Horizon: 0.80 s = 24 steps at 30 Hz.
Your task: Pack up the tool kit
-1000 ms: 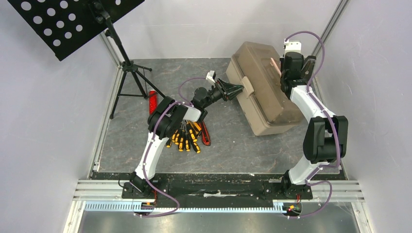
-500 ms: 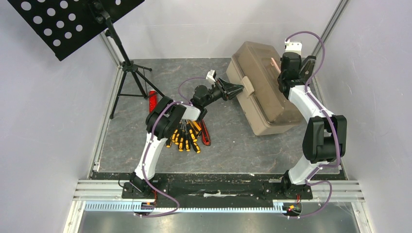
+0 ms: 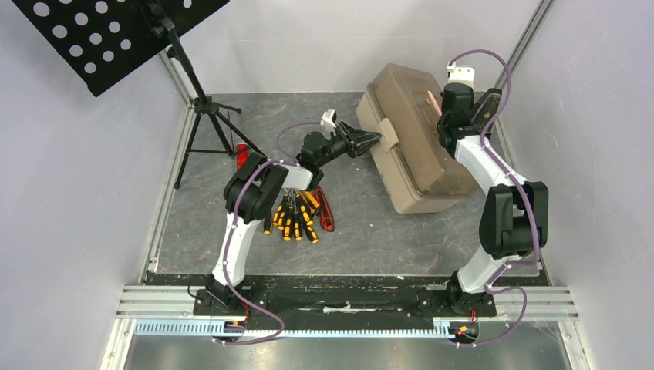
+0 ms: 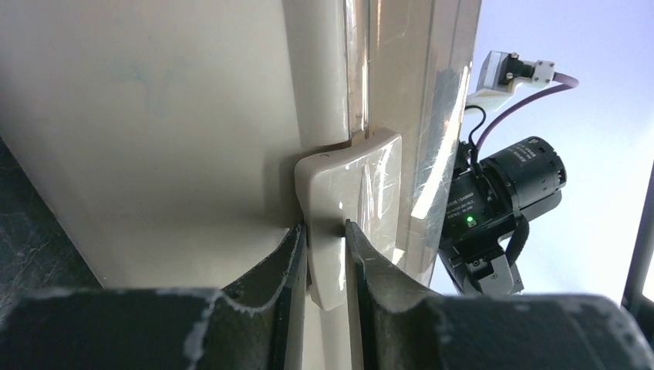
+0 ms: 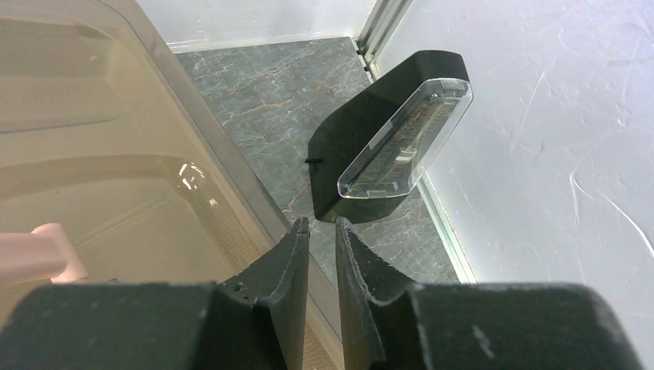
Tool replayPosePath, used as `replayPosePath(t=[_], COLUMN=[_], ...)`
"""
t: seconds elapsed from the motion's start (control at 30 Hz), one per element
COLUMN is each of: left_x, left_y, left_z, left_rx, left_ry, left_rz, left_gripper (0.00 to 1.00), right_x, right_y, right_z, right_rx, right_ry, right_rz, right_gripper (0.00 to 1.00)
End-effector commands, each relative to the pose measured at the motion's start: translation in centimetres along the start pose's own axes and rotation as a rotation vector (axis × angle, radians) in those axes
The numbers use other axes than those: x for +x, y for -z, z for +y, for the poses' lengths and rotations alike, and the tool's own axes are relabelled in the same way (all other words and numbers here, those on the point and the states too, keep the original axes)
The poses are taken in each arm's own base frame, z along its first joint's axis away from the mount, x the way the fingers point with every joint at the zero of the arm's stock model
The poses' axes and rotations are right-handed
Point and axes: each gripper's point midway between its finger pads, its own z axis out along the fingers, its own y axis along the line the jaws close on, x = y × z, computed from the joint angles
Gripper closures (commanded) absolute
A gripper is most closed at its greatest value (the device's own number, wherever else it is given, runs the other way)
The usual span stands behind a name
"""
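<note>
Screwdrivers point(image 3: 293, 220), yellow and black, lie heaped left of the toolbox point(image 3: 412, 142) and well apart from it, partly hidden under the left arm. A red knife point(image 3: 326, 212) lies just beside them. The toolbox is tan-brown with a translucent lid and sits closed, askew. Its pale handle point(image 5: 46, 250) is cut off at the frame edge in the right wrist view.

The left gripper point(image 4: 325, 250) is pinched on the pale latch point(image 4: 351, 216) on the toolbox's front. The right gripper point(image 5: 321, 231) is narrow, at the lid's far rim; any grip cannot be told.
</note>
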Motion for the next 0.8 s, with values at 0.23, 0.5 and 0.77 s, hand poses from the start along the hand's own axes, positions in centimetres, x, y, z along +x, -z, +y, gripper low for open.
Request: replayPosePath(t=[0.23, 0.5, 0.77], left_x=[1.5, 1.7, 1.0], left_y=[4.6, 4.5, 4.9], left_z=[-24.9, -24.6, -23.7], left_rx=[0.637, 0.625, 0.583], left_ry=[-0.247, -0.256, -0.265], left_rz=[0.025, 0.033, 0.025], left_gripper=[0.77, 0.77, 0.74], right_x=[30.6, 30.0, 26.1], right_y=[9.7, 9.6, 9.1], right_z=[1.5, 1.9, 2.7], right_rx=[-0.260, -0.272, -0.300], right_ry=[0.635, 0.623, 0.526], right_rz=[0.970, 0.951, 0.855], right_gripper=[0.79, 0.79, 0.77])
